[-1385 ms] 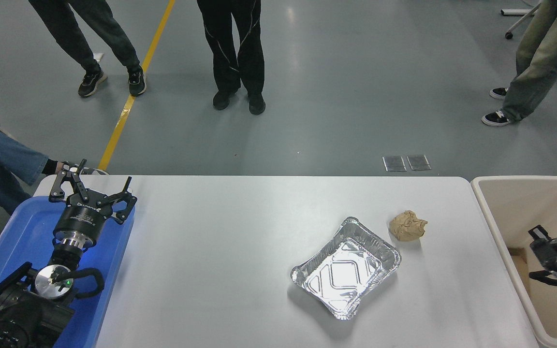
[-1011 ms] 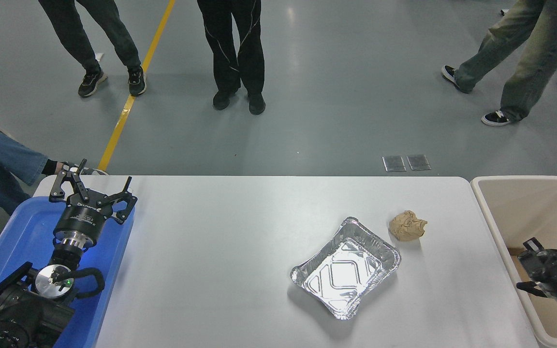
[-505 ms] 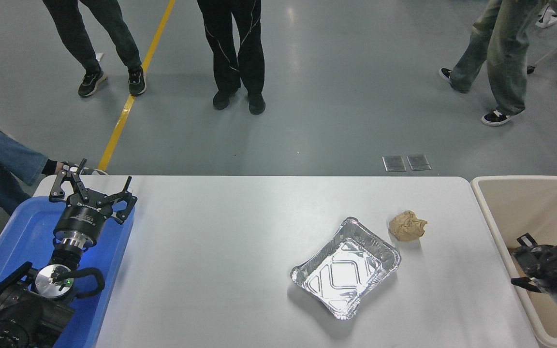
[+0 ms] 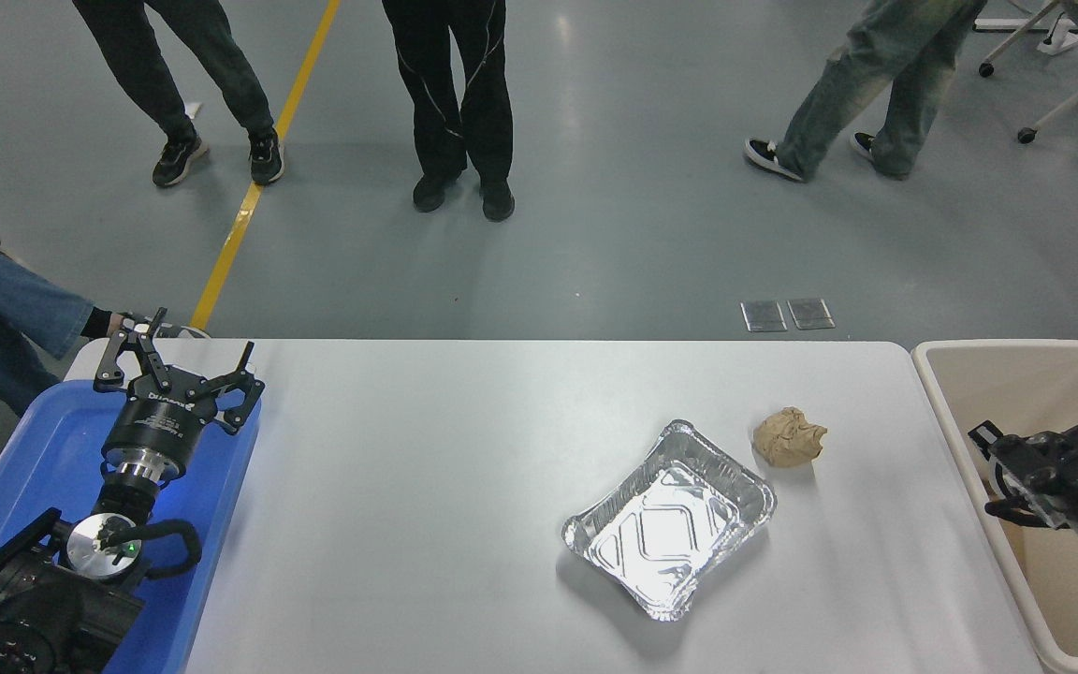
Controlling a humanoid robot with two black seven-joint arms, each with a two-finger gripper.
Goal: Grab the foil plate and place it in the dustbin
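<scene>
1. Start from the counter (image 4: 464, 487), your biggest reference: the foil plate (image 4: 669, 520) lies flat on its right half, nearer the right end than the left, base down, with nothing touching it.
2. The dustbin (image 4: 946, 393) stands just off the counter's right end, well apart from the foil plate and to the plate's right. That is the direction the plate has to travel.
3. A blue tray (image 4: 24, 468) sits at the counter's left end, far from the foil plate. Your left hand (image 4: 179, 370) hangs parked above it with its fingers spread. It is much the farther hand.
4. Your right hand (image 4: 993, 473) is over the dustbin's near-left part, to the right of the foil plate and a little farther back. Whether it is spread or pressed together cannot be told from this angle.
5. The foil plate's long axis runs diagonally, from near-left to far-right, so its far-right corner points roughly toward the right hand. My reading is that you should bring that hand leftward and slightly toward you, down onto the nearest rim.
6. A crumpled brown paper ball (image 4: 788, 437) lies just beyond the foil plate's far-right corner, close but not touching. It could get nudged on the way in.
</scene>
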